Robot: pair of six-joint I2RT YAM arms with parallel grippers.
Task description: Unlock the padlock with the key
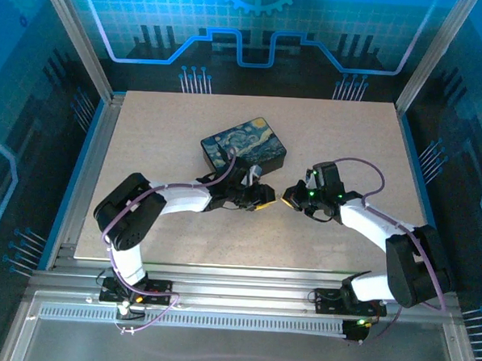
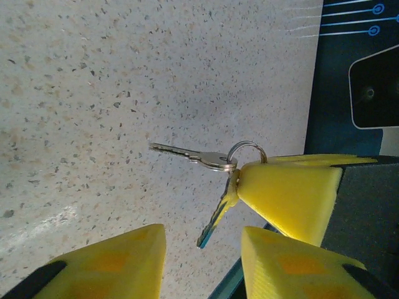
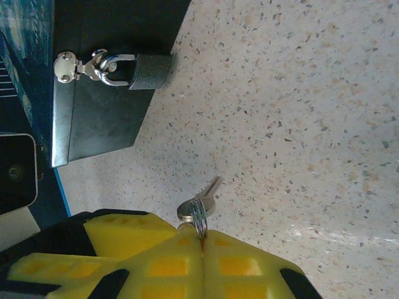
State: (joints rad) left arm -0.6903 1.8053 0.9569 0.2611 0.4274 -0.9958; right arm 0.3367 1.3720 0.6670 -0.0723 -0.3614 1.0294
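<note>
Right gripper [image 3: 202,249], clamped on the key ring [image 3: 198,217], presents the key [image 2: 214,220]; left gripper [image 2: 202,261], part-open and empty, brackets it for handover.

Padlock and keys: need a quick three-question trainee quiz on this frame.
1. True or false: the padlock hangs from the metal latch on the painted box.
2. Pick one. The right fingers are clamped on: A) the key ring; B) the padlock; C) nothing.
3. Count: how many keys hang on that ring in the left wrist view?

Key
1. True.
2. A.
3. Two: the silver key and a darker key.
</note>
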